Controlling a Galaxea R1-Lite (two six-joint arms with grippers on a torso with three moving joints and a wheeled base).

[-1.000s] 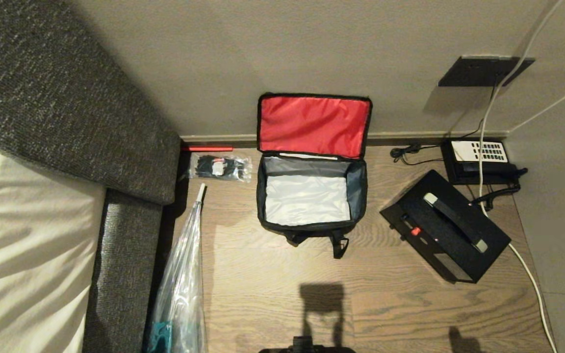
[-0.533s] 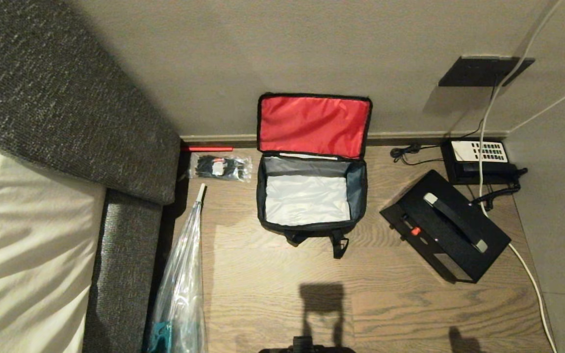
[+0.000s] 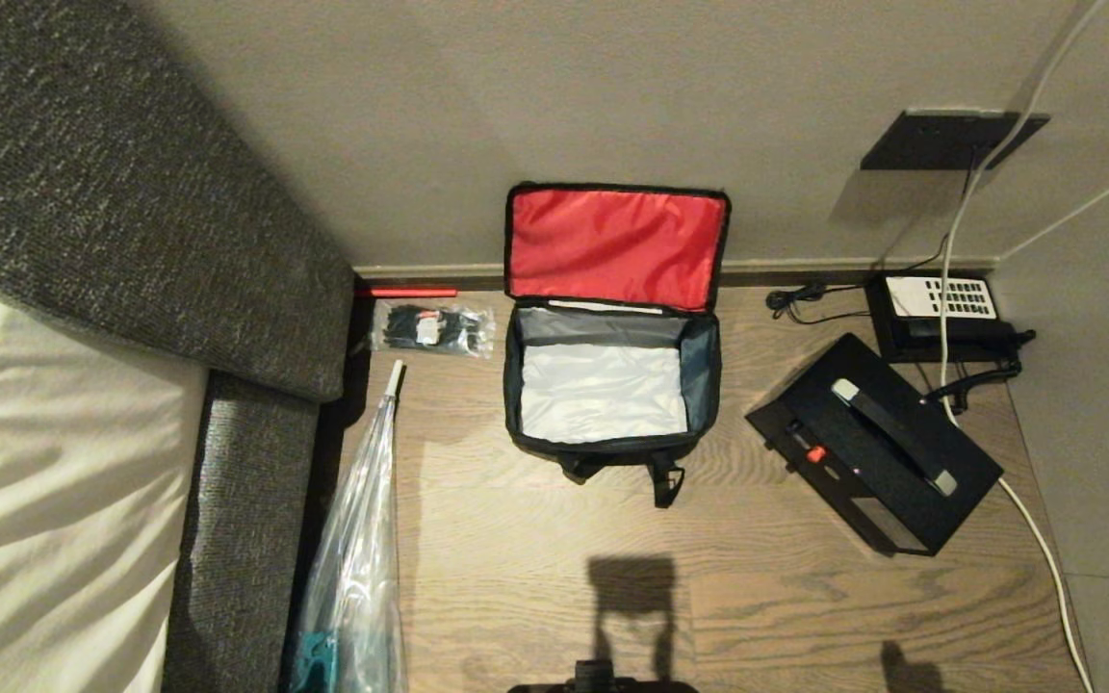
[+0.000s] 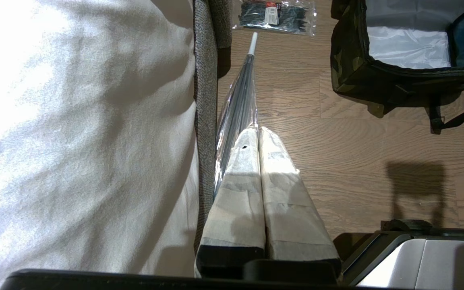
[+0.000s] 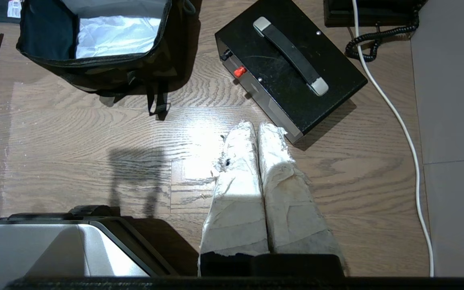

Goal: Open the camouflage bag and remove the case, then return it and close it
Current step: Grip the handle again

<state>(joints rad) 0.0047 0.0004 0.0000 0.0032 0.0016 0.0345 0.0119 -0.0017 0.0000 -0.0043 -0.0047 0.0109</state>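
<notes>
Both grippers hang empty over the wood floor (image 3: 535, 539), the left gripper (image 4: 258, 133) and right gripper (image 5: 255, 128) each pressed together. The camouflage bag (image 3: 611, 452) stands open against the wall; the case (image 3: 877, 452) lies beside it, near the telephone (image 3: 940, 313).
</notes>
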